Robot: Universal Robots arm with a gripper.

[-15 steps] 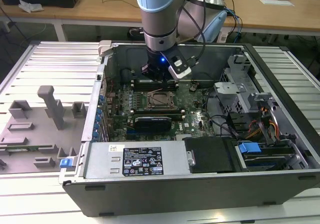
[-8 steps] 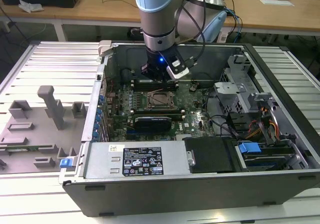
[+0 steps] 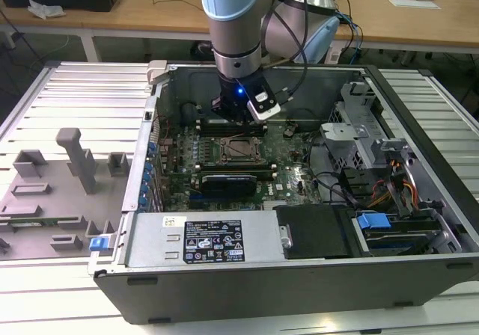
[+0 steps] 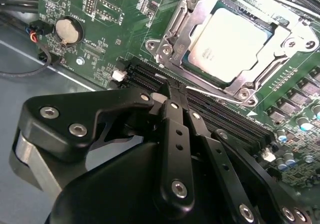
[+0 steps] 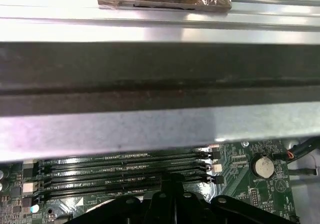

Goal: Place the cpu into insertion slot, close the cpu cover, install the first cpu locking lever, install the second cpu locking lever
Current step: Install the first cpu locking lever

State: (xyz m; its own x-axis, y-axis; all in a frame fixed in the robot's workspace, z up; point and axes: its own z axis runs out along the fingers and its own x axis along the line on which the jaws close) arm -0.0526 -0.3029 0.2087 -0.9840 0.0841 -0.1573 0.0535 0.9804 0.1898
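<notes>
Pincer [image 4: 172, 90] hangs closed just beside the cpu [image 4: 232, 46].

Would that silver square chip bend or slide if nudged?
The cpu has a flat metal top, so it is probably stiff, not floppy. The cpu cover frames it on all sides, so a sideways push likely would not slide it.

In the exterior view we look down from well back on the whole open computer case [image 3: 247, 275]. Both wrist views ride close above the motherboard [image 4: 100, 14], sharing the hand [image 4: 172, 90], memory slots [image 5: 125, 171] and coin battery [image 5: 261, 166].
</notes>
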